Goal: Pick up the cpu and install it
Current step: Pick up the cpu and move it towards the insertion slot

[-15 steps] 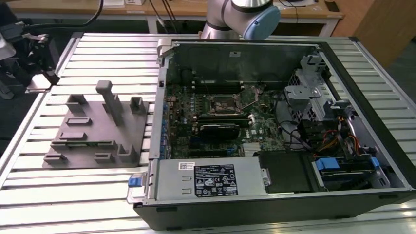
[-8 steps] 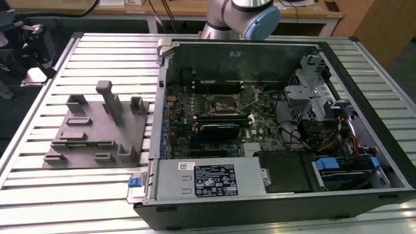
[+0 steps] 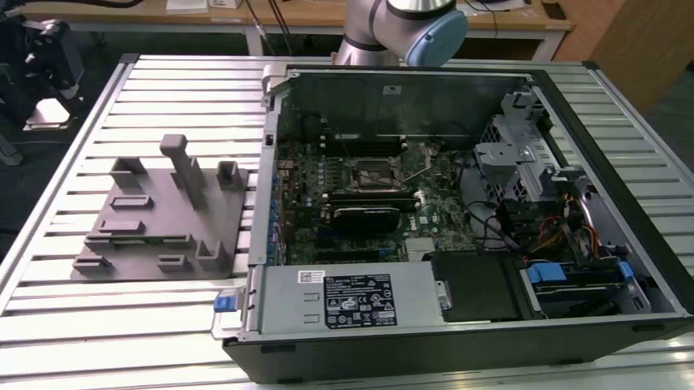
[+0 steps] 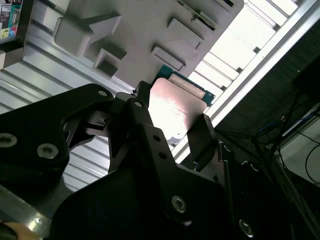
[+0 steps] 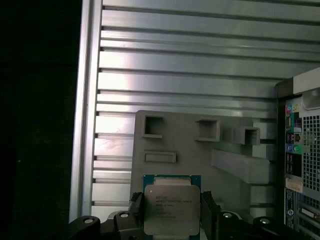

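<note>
Starting with the biggest thing, the table (image 3: 109, 325) is made of long silver slats. On it lies an open computer box (image 3: 456, 357), on the exterior view's right. The robot arm (image 3: 407, 24) stands at the top middle of that view. On the exterior view's left, a grey plate (image 3: 125, 252) with little blocks sits flat on the table.

In the second wrist view, the hand (image 4: 172, 117) is squeezed onto the cpu (image 4: 175, 105). One of the fingers (image 5: 136, 210) presses each of two opposite sides, as the first wrist view shows. The cpu (image 5: 172, 205) sits flat between them, shiny side facing that camera. It looks to be up in the air, with the grey plate below it and well apart from it.

Inside the box, near the middle of the exterior view, is the square dark socket (image 3: 375, 169). It looks open, with nothing in it.

I think the cpu is very light and stiff, so it will not bend. Its metal top looks smooth, so it could slip. The other face is likely easy to hurt. The thin side edges seem the best place to hold it, with a soft and even squeeze, keeping it flat.
</note>
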